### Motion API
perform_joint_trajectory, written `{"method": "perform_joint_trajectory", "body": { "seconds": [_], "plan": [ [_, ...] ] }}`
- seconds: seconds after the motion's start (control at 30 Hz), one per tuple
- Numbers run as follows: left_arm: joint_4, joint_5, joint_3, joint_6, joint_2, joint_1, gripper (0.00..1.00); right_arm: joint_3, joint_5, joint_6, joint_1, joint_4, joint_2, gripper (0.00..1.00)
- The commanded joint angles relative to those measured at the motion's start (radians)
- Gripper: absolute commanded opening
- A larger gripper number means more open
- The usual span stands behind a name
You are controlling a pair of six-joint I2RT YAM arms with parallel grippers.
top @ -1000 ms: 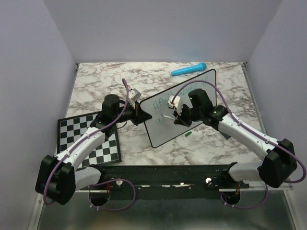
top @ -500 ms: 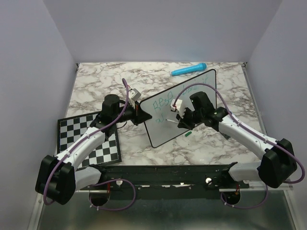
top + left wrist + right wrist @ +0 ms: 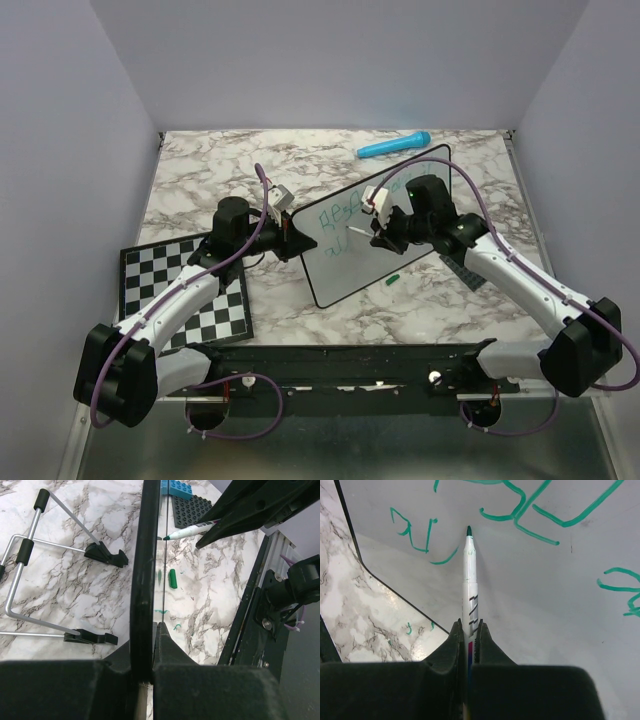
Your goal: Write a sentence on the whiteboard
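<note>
The whiteboard (image 3: pixel 345 268) stands tilted at mid-table. My left gripper (image 3: pixel 291 232) is shut on its left black rim (image 3: pixel 145 570), which shows edge-on in the left wrist view, clamped between the jaws of that gripper (image 3: pixel 150 626). My right gripper (image 3: pixel 378 228) is shut on a white marker (image 3: pixel 469 580) with a green tip. The tip sits at or very near the board face (image 3: pixel 555 610), and the marker also shows in the left wrist view (image 3: pixel 192 529). The sentence (image 3: pixel 350 209) is green scribble: an upper line (image 3: pixel 535 510) and a short start of a lower line (image 3: pixel 415 530).
A checkerboard (image 3: pixel 185 290) lies front left. A blue tube (image 3: pixel 393 146) lies behind the board. The green marker cap (image 3: pixel 393 280) lies on the marble in front. A wire stand (image 3: pixel 30 565) is behind the board. Lego pieces (image 3: pixel 190 505) lie near the right arm.
My right gripper has moved up and to the right along the board with the marker. The left gripper and the board have not moved.
</note>
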Motion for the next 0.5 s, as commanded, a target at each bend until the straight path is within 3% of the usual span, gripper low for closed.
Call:
{"method": "perform_joint_trajectory", "body": {
  "seconds": [0.0, 0.47],
  "plan": [
    [-0.127, -0.064, -0.017, 0.096, 0.028, -0.003, 0.0, 0.01, -0.008, 0.015, -0.004, 0.005, 0.023, 0.0],
    [-0.127, -0.064, -0.015, 0.098, 0.031, -0.003, 0.0, -0.143, -0.004, -0.022, -0.006, -0.02, -0.007, 0.0]
  ]
}}
